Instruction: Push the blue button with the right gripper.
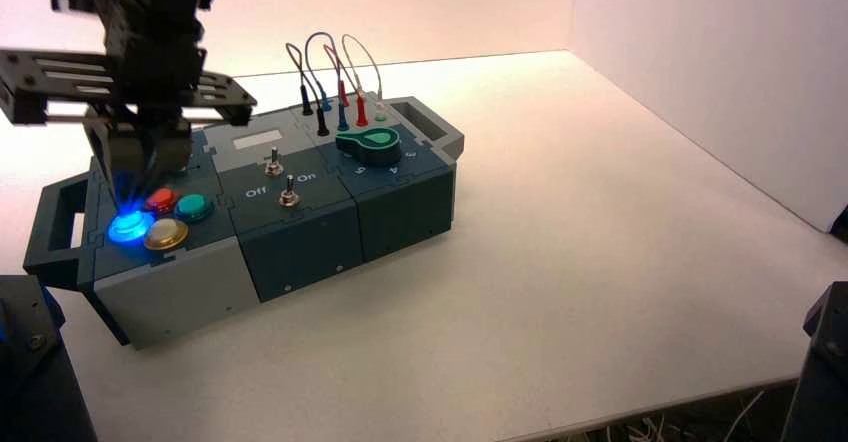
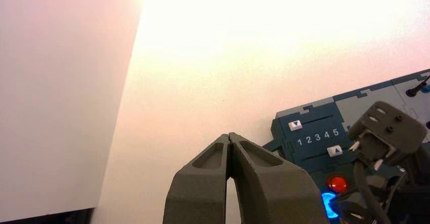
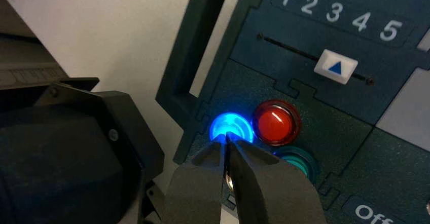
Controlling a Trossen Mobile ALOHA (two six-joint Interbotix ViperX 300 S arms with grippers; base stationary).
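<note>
The box [image 1: 300, 232] stands turned on the white surface [image 1: 600, 292]; its panel carries the buttons, two toggle switches [image 1: 280, 177], a green knob [image 1: 370, 144], looped wires [image 1: 330, 82] plugged in at the back, and a slider [image 3: 335, 67] under the numbers 1 to 5, its white cap sitting between 3 and 4.

The right gripper [image 3: 226, 137] hangs over the box's button end, its jaws pressed together into one narrow tip and holding nothing. That tip is just above the blue button [image 3: 232, 125], which glows bright blue. Just beside the tip lies the red button [image 3: 276, 122], touching distance from the blue one; the teal button [image 3: 298, 161] is partly hidden behind one finger, and the yellow button [image 1: 165, 233] sits just beside the blue glow in the high view. The box's open handle [image 3: 190, 77] runs along the other side of the tip, near the box's edge.

The left gripper [image 2: 230, 139] is off the box end, over bare surface, jaws closed tip to tip and empty. White walls [image 1: 700, 62] border the surface, with wide open room beyond the knob end of the box.
</note>
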